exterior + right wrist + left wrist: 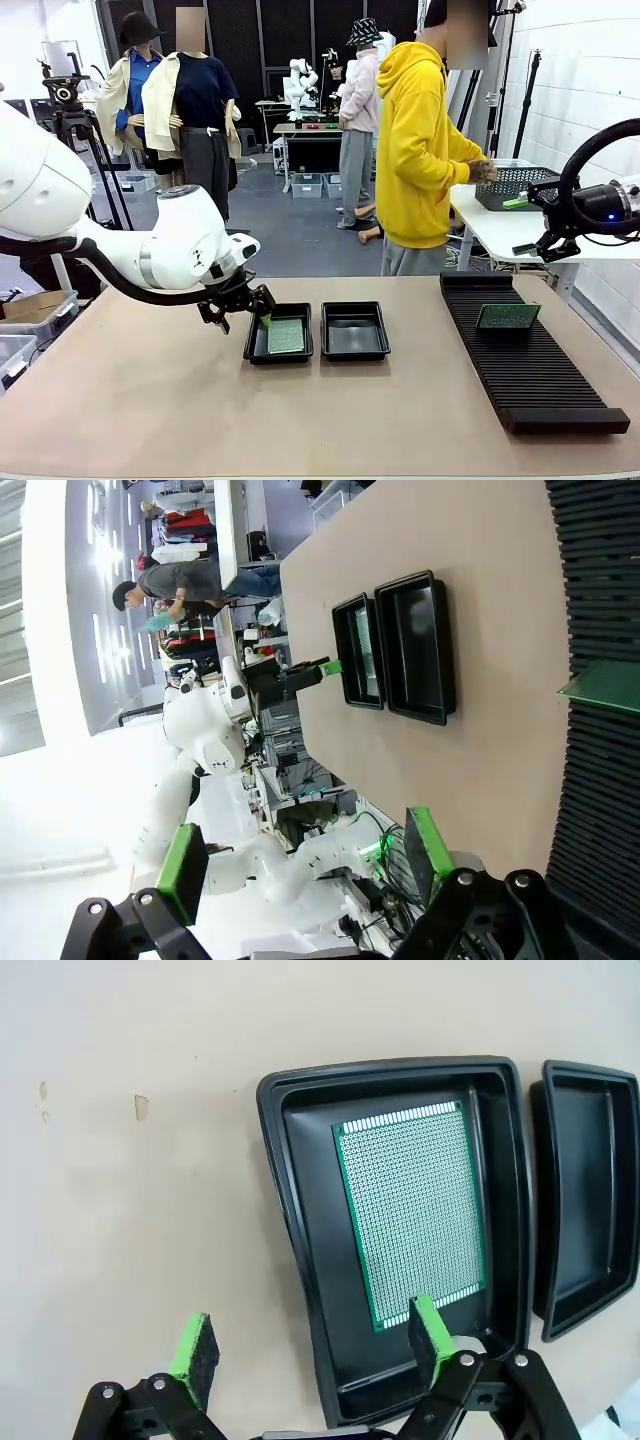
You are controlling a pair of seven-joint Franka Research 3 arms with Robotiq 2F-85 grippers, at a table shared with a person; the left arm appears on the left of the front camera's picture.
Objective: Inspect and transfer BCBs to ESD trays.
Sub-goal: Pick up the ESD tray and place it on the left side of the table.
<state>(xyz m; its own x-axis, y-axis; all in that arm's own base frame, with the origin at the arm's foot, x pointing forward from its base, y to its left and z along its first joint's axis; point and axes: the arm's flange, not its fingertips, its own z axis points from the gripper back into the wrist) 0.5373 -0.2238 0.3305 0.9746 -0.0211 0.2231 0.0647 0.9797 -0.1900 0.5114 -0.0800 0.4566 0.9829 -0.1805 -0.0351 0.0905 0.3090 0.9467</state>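
At lower centre of the left wrist view, the left gripper (312,1340), fingers (430,1335) released, straddles the ESD tray (285,1220) rim; lifting crookedly could snag the BCB (410,1210).

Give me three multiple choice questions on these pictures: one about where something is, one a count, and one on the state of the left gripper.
1. The green board lying flat rests: A in the left tray; B in the slotted rack; C on the bare table.
2. Black trays in all: A one; B two; C four.
3. The left gripper has its fingers: A open and empty; B shut on the board; C shut on a tray rim.
Answers: 1 A, the board covers part of that tray's floor. 2 B, an empty tray sits beside the left tray. 3 A, a wide gap parts the green pads, with nothing gripped.
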